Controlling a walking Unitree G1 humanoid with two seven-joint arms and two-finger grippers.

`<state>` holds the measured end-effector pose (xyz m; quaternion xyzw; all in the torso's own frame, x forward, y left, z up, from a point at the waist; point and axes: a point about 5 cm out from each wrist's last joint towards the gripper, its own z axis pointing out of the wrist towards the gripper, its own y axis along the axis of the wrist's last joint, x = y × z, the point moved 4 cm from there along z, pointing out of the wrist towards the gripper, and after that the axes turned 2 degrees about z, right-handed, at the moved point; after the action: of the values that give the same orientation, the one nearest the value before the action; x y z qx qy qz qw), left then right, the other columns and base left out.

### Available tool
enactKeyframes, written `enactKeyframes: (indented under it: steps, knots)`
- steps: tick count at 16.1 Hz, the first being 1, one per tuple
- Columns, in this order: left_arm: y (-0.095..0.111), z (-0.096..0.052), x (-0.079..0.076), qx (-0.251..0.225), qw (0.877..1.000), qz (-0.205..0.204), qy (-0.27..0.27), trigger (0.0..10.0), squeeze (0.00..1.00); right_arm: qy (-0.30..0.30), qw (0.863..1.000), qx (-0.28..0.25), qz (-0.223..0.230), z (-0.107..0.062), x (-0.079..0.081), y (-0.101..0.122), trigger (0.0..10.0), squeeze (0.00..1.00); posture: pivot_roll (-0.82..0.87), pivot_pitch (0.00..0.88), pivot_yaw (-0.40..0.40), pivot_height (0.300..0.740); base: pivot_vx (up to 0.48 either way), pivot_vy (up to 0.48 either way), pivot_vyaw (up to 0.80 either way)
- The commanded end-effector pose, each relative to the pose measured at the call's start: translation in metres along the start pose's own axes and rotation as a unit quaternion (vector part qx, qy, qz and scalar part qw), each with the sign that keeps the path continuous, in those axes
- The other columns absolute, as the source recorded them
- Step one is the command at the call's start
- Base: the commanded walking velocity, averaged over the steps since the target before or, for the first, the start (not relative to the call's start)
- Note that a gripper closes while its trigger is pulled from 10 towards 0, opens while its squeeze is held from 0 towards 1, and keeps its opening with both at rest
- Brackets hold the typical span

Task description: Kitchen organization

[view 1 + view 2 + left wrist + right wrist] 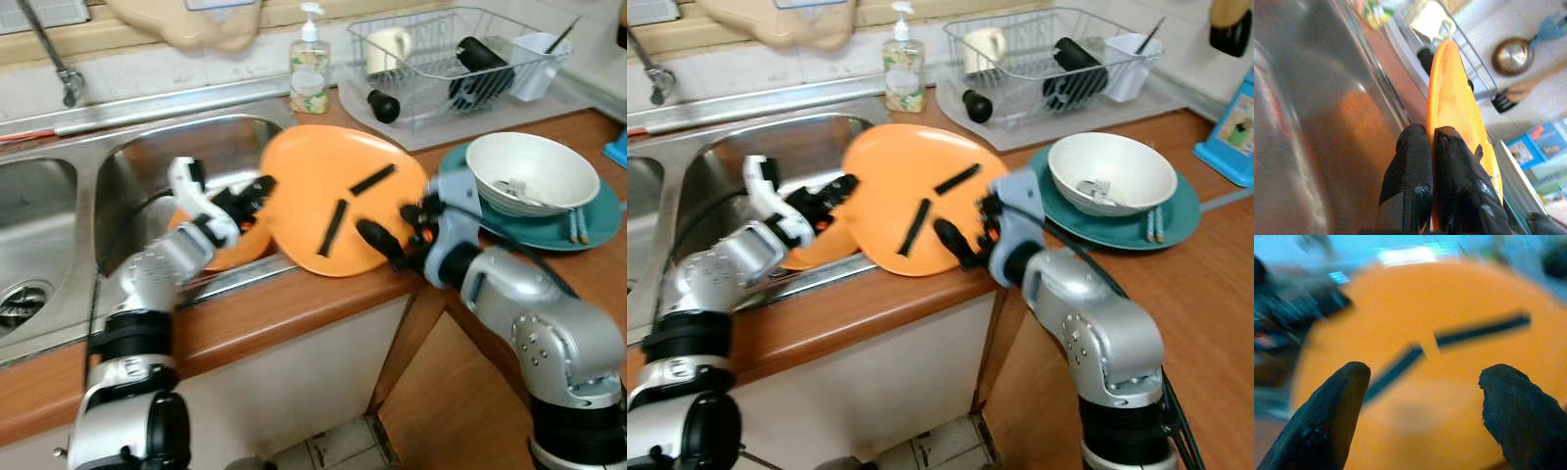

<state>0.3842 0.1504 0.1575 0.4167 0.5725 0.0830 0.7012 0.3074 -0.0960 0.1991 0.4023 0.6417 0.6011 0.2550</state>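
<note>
An orange plate (pixel 333 201) stands tilted on its edge over the front corner of the counter (pixel 294 308), where the steel sink (pixel 147 166) meets the wooden top. Its face, turned toward the camera, carries two short black strips (pixel 351 204). The left gripper (pixel 257 192) pinches the plate's rim on the sink side; the left wrist view shows its two black fingers (pixel 1410 186) pressed together on the thin orange edge. A second orange dish (pixel 238 250) lies low in the sink basin, just behind that gripper and partly hidden by the plate.

The right gripper (pixel 387 235) sits at the plate's lower edge on the side toward the counter's end. In the right wrist view its fingers (pixel 1327 416) are spread wide, one on each side, with the plate's face between and beyond them; whether they touch the plate cannot be told.

Beside the plate, further along the counter, a teal plate (pixel 588 220) holds a white bowl (pixel 534 166) with cutlery in it, and two thin sticks rest across the teal rim. Toward the back edge of the counter a wire dish rack (pixel 451 59) on a grey mat holds a cream mug, a black item and a white cup. A soap dispenser (pixel 310 64) stands by the back of the sink, near the rack. The tap (pixel 49 54) rises at the sink's back edge.
</note>
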Motion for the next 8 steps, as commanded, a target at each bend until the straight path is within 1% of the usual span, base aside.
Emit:
enactKeyframes:
  steps: [1, 2, 4, 6, 7, 8]
  knots:
    - [0.022, -0.013, 0.007, -0.033, 0.999, 0.016, 0.022, 0.0, 0.00, 0.041, 0.998, -0.045, -0.012, -0.002, 0.014, 0.022, 10.0, 0.00, -0.08, 0.000, 0.057, 0.740, 0.000, 0.000, 0.00]
    - [0.025, -0.014, 0.007, -0.037, 0.999, 0.016, 0.023, 0.0, 0.00, 0.048, 0.998, -0.049, -0.016, -0.003, 0.016, 0.024, 10.0, 0.00, -0.08, 0.000, 0.056, 0.740, 0.000, 0.000, 0.00]
    - [0.044, -0.026, 0.006, -0.073, 0.997, 0.018, 0.028, 0.0, 0.00, 0.074, 0.995, -0.054, -0.033, -0.005, 0.025, 0.029, 10.0, 0.00, -0.08, 0.000, 0.053, 0.740, 0.000, 0.000, 0.00]
    - [0.057, -0.035, 0.008, -0.099, 0.993, 0.035, 0.055, 0.0, 0.00, 0.073, 0.995, -0.044, -0.043, -0.006, 0.024, 0.025, 10.0, 0.00, -0.08, 0.000, 0.052, 0.740, 0.000, 0.000, 0.00]
    - [0.072, -0.048, 0.019, -0.135, 0.985, 0.041, 0.102, 0.0, 0.00, 0.067, 0.996, -0.031, -0.050, -0.006, 0.022, 0.019, 10.0, 0.00, -0.08, 0.000, 0.051, 0.740, 0.000, 0.000, 0.00]
    - [0.077, -0.054, 0.024, -0.148, 0.981, 0.040, 0.121, 0.0, 0.00, 0.064, 0.996, -0.026, -0.052, -0.005, 0.021, 0.017, 10.0, 0.00, -0.07, 0.000, 0.048, 0.740, 0.000, 0.000, 0.00]
